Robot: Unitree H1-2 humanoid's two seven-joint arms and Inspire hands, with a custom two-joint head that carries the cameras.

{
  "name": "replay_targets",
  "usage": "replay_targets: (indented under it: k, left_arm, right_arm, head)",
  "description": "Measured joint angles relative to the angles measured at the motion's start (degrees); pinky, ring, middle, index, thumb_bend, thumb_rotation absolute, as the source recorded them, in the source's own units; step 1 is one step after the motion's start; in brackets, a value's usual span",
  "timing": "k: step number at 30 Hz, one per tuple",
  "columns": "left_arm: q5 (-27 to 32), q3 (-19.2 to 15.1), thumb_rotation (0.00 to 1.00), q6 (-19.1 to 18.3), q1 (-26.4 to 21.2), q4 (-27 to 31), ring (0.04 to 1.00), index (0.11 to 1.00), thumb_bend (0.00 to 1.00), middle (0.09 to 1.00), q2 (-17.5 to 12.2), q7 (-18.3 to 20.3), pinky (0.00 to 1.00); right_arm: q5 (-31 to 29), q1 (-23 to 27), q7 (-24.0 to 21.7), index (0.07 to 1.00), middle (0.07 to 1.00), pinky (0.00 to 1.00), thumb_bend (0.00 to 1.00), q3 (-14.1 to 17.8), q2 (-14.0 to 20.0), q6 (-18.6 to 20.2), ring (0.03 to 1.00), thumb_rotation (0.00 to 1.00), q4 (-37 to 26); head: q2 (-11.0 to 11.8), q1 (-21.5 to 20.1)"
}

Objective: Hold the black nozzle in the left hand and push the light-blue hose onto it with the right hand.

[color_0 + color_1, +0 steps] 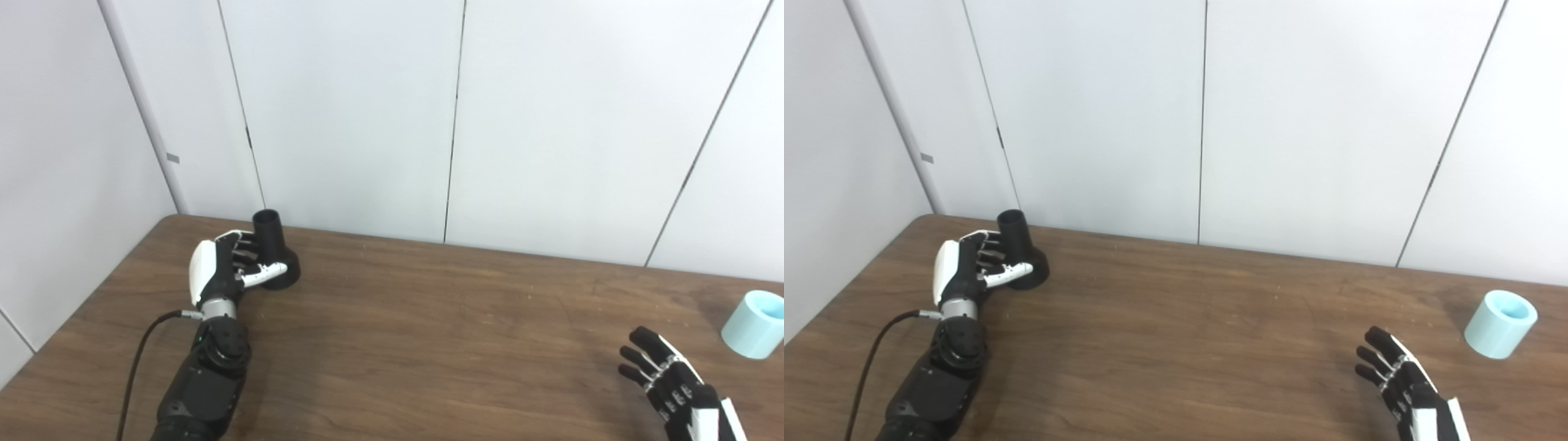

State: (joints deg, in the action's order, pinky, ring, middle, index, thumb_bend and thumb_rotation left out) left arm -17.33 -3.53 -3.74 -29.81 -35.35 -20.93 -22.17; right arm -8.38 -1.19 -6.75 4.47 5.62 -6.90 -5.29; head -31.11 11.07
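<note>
1. Nearest my cameras, at the lower right, my right hand (1402,383) hangs well above the wooden table (1182,343) with its fingers spread and nothing in them; I judge it is parked there because its turn has not come, the palm turned away from the hose piece it must fetch.
2. Just beyond that hand, further right, the light-blue hose (1500,332) stands as a short stub of tube, upright on the tabletop with its open mouth facing up; the hand and the hose are apart, not touching; the bore looks hollow, with nothing in it that I can see.
3. Further back on the left, my left hand (223,269) is wrapped around the black nozzle (274,251), thumb across the flared base and fingers against the neck; the nozzle's base seems to rest on the table, so I read this as a grip being taken, not a lift.
4. That nozzle stands nearly upright, narrow open end uppermost, which would suit receiving the hose; its dark bore shows no contents.
5. Farthest off, pale wall panels (343,110) close the scene.
</note>
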Motion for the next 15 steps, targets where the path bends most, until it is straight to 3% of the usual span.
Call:
replay_targets:
  k: [7, 15]
  left_arm:
    - [0.1, 0.5, 0.07, -0.5, 0.1, 1.3, 0.544, 0.483, 0.51, 0.596, 0.0, 1.3, 0.45]
    - [-0.1, 1.7, 0.07, -0.4, 0.1, 1.8, 0.514, 0.483, 0.52, 0.604, -0.1, 3.1, 0.4]
  right_arm:
    - [0.0, -0.1, 0.0, 0.841, 0.872, 0.78, 0.56, 0.0, -0.1, 0.8, 0.835, 1.0, -0.1]
    - [0.0, -0.1, 0.0, 0.841, 0.872, 0.78, 0.56, 0.0, -0.2, 1.0, 0.834, 1.0, -0.3]
  head:
    - [-0.2, -0.1]
    - [-0.5, -0.2]
